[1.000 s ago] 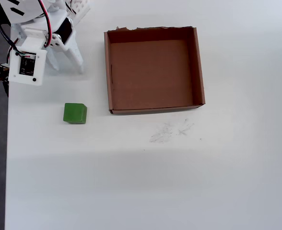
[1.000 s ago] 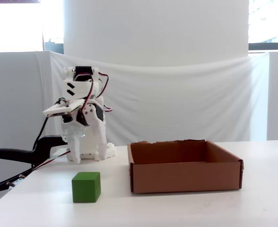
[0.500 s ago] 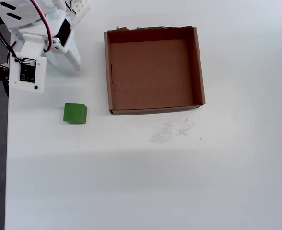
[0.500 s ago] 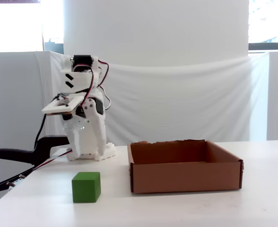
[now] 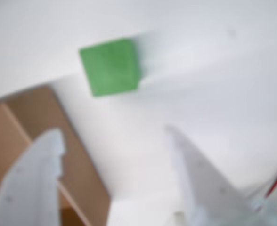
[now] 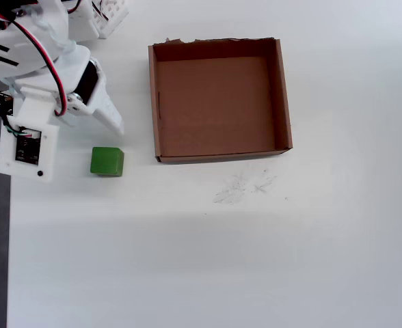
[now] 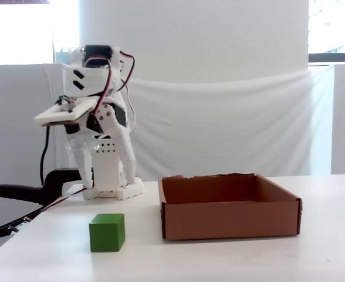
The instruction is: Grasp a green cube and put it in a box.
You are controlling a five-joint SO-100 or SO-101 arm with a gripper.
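Observation:
The green cube (image 5: 111, 67) lies on the white table, ahead of my gripper (image 5: 115, 134) and apart from it. The jaws stand wide open and empty, both white fingers above the table. In the overhead view the cube (image 6: 107, 162) sits left of the box's near left corner, and my gripper (image 6: 104, 126) hovers just behind it. The box (image 6: 218, 158) is a shallow brown cardboard tray, empty, with a ragged far edge. In the fixed view the cube (image 7: 107, 232) is left of the box (image 7: 228, 220). A corner of the box (image 5: 16, 122) shows at the wrist view's lower left.
The arm's white base (image 7: 111, 191) stands behind the cube at the table's back left. A black clamp and cables (image 7: 20, 194) hang off the left side. The table's left edge (image 6: 8, 239) is close to the cube. Faint scribbles (image 6: 242, 186) mark the table in front of the box.

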